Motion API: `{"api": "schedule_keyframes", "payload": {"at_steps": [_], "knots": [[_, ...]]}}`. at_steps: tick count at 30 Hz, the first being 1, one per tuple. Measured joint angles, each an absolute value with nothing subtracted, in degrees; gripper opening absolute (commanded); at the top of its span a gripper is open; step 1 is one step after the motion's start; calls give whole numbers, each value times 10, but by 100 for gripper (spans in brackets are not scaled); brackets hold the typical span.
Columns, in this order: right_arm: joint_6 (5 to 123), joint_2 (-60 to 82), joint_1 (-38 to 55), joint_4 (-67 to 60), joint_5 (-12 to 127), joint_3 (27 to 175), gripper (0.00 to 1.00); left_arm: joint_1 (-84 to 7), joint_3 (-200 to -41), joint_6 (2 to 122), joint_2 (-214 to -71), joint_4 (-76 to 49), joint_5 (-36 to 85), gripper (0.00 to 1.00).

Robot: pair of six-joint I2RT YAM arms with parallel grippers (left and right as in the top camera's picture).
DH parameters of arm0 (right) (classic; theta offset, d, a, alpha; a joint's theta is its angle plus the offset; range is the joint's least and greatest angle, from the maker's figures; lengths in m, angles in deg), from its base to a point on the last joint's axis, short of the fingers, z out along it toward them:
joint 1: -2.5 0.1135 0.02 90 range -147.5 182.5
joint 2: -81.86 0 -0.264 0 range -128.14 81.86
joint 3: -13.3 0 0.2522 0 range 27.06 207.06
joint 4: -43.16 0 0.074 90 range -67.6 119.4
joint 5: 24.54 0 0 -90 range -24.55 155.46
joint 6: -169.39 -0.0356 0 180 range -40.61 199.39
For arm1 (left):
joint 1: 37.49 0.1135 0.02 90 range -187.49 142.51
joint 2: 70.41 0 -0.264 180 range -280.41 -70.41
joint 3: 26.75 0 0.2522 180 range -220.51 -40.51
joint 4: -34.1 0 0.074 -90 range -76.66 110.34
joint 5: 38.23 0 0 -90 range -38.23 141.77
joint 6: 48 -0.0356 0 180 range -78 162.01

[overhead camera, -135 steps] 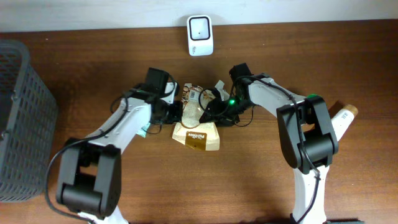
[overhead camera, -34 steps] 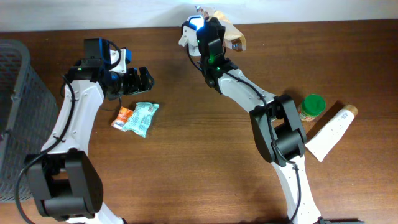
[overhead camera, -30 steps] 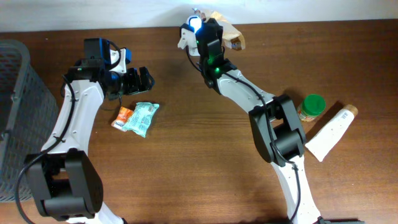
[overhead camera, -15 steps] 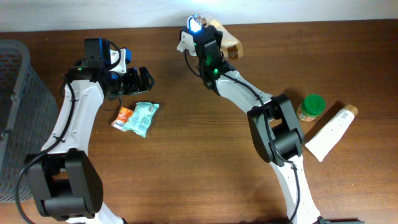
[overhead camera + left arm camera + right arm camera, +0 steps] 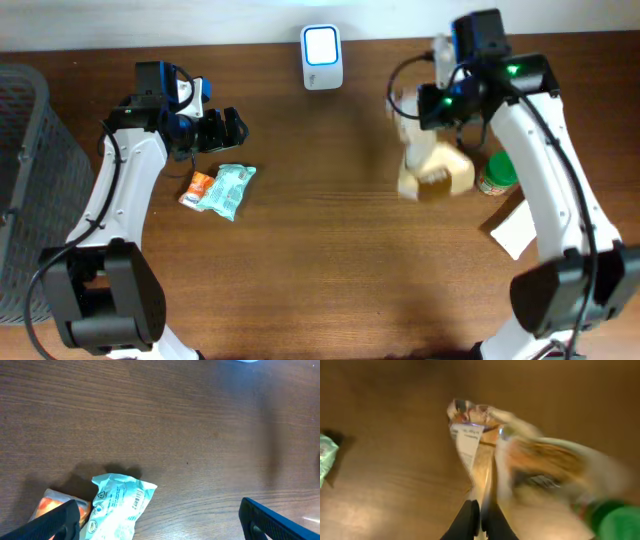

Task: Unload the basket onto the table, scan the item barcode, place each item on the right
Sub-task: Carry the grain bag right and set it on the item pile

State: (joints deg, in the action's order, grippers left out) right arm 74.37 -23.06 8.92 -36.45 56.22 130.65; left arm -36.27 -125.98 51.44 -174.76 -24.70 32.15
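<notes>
A tan snack bag [image 5: 436, 170], smeared by motion, hangs from my right gripper [image 5: 436, 104] at the right of the table, next to a green-lidded jar [image 5: 497, 172]. In the right wrist view the black fingers [image 5: 468, 521] are pressed together on the bag's [image 5: 530, 467] edge, and its white label faces the camera. The white scanner [image 5: 322, 57] stands at the back centre with its window lit, well left of the bag. My left gripper [image 5: 222, 130] hovers open above a teal packet [image 5: 228, 189] and an orange packet [image 5: 199, 186]; its gripper [image 5: 160, 525] holds nothing.
A grey mesh basket [image 5: 30, 180] fills the left edge. A white tube [image 5: 515, 230] lies at the right, just below the jar. The jar's green lid [image 5: 615, 522] shows blurred close to the bag in the right wrist view. The teal packet [image 5: 120, 505] lies beside the orange one [image 5: 50, 505].
The right arm swung away from the scanner, carrying the bag to the right side near the jar; the scanner is uncovered. The left arm rose and moved aside, and its gripper opened.
</notes>
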Motion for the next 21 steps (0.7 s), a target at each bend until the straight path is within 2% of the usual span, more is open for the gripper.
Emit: {"api": "schedule_keyframes", "payload": {"at_steps": [6,7,9,11,13,17,21], "knots": [[719,-238,-18,-345,518,1197,6,-363,-1260,514,-1748,-247,322,99],[719,-238,-28,-343,518,1196,9,-363,-1260,514,-1748,-247,322,99],[735,-238,-33,-338,511,1196,24,-363,-1260,514,-1748,-247,322,99],[749,-238,-7,-330,503,1196,35,-363,-1260,514,-1748,-247,322,99],[750,-238,19,-322,496,1196,38,-363,-1260,514,-1748,-247,322,99],[739,-245,99,-257,488,1174,39,-363,-1260,514,-1748,-247,322,99],[720,-343,151,-211,484,1160,40,-363,-1260,514,-1748,-247,322,99]]}}
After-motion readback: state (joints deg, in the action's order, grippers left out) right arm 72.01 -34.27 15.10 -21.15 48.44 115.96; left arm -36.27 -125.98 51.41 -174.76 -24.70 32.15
